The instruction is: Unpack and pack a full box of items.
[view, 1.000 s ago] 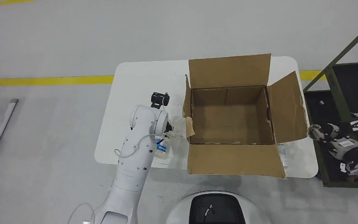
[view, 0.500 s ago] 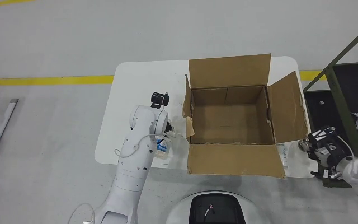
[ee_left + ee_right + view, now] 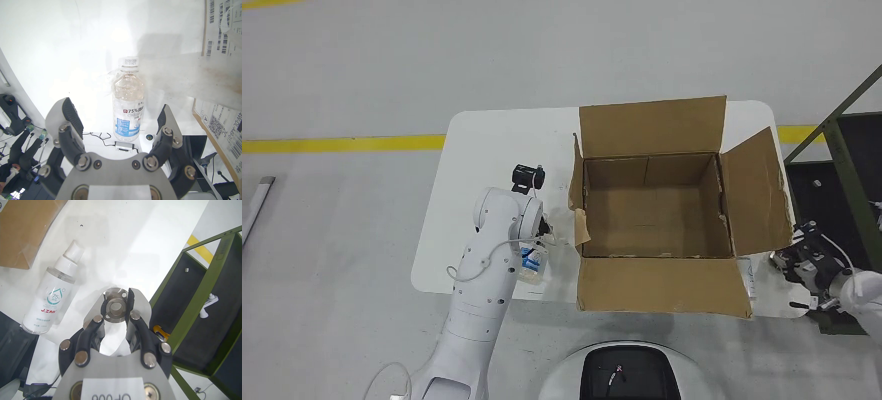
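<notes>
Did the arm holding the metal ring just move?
Yes. The right gripper, shut on the metal ring, has moved down beside the green rack at the near corner of the table.

Right gripper (image 3: 115, 306) clamped on metal flange (image 3: 113, 295), over white table (image 3: 136, 247). Spray bottle (image 3: 51, 298) on table, near box (image 3: 24, 228) corner, apart from gripper. Green rack (image 3: 200, 289) beside table; small white part (image 3: 208, 306) on its dark shelf.

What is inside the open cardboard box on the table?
The cardboard box shows only its bare brown floor, no items. A bent flap covers a small part at one side.
</notes>
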Robot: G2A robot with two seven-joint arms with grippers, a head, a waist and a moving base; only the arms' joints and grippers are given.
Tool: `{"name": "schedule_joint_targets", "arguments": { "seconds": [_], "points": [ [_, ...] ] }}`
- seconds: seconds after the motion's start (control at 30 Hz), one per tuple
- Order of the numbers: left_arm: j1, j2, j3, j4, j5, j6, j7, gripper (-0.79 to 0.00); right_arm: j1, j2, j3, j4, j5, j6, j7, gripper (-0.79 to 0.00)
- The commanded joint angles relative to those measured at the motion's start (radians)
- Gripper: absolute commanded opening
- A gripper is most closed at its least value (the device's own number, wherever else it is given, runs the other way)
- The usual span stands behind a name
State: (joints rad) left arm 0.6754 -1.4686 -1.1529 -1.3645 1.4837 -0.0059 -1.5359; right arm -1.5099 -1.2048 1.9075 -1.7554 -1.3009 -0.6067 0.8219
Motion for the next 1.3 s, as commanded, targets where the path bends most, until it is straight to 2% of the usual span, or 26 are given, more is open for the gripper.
{"name": "schedule_joint_targets", "arguments": {
  "seconds": [0.0,0.23,0.3,0.37,0.43,0.57,0.63,0.67,0.73,0.77,0.8,0.83,0.87,1.0,1.07,1.2,1.27],
  "points": [
    [0.0,0.0,0.0,0.0,0.0,0.0,0.0,0.0,0.006,0.002,-0.007,0.008,0.007,0.002,0.005,-0.785],
    [0.0,0.0,0.0,0.0,0.0,0.0,0.0,0.0,0.012,0.011,-0.026,0.022,0.009,0.013,0.0,-0.785],
    [0.0,0.0,0.0,0.0,0.0,0.0,0.0,0.0,0.008,0.013,-0.029,0.024,0.008,0.015,-0.001,-0.64],
    [0.0,0.0,0.0,0.0,0.0,0.0,0.0,0.0,0.007,0.016,-0.031,0.024,0.009,0.017,-0.004,-0.594],
    [0.0,0.0,0.0,0.0,0.0,0.0,0.0,0.0,0.006,0.018,-0.032,0.025,0.011,0.018,-0.006,-0.493],
    [0.0,0.0,0.0,0.0,0.0,0.0,0.0,0.0,0.005,0.024,-0.03,0.026,0.016,0.016,-0.007,-0.4],
    [0.0,0.0,0.0,0.0,0.0,0.0,0.0,0.0,0.003,0.026,-0.024,0.023,0.033,0.022,-0.007,-0.246],
    [0.0,0.0,0.0,0.0,0.0,0.0,0.0,0.0,0.003,0.027,-0.02,0.017,0.045,0.024,-0.01,-0.228],
    [0.0,0.0,0.0,0.0,0.0,0.0,0.0,0.0,0.004,0.028,0.0,-0.002,0.089,0.051,-0.028,-0.274],
    [0.0,0.0,0.0,0.0,0.0,0.0,0.0,0.0,0.002,0.028,0.012,-0.014,0.114,0.067,-0.043,-0.403],
    [0.0,0.0,0.0,0.0,0.0,0.0,0.0,0.0,0.003,0.027,0.028,-0.025,0.155,0.087,-0.081,-0.449],
    [0.0,0.0,0.0,0.0,0.0,0.0,0.0,0.0,0.009,0.026,0.046,-0.045,0.206,0.099,-0.151,-0.554],
    [0.0,0.0,0.0,0.0,0.0,0.0,0.0,0.0,0.004,0.023,0.068,-0.044,0.235,0.127,-0.222,-0.782],
    [0.0,0.0,0.0,0.0,0.0,0.0,0.0,0.0,0.005,0.013,0.107,-0.055,0.337,0.193,-0.502,-0.785],
    [0.0,0.0,0.0,0.0,0.0,0.0,0.0,0.0,0.005,0.011,0.108,-0.068,0.33,0.175,-0.644,-0.785],
    [0.0,0.0,0.0,0.0,0.0,0.0,0.0,0.0,-0.001,0.005,0.11,-0.083,0.248,0.199,-0.902,-0.785],
    [0.0,0.0,0.0,0.0,0.0,0.0,0.0,0.0,-0.009,0.005,0.101,-0.101,0.182,0.202,-0.975,-0.785]
  ]
}}
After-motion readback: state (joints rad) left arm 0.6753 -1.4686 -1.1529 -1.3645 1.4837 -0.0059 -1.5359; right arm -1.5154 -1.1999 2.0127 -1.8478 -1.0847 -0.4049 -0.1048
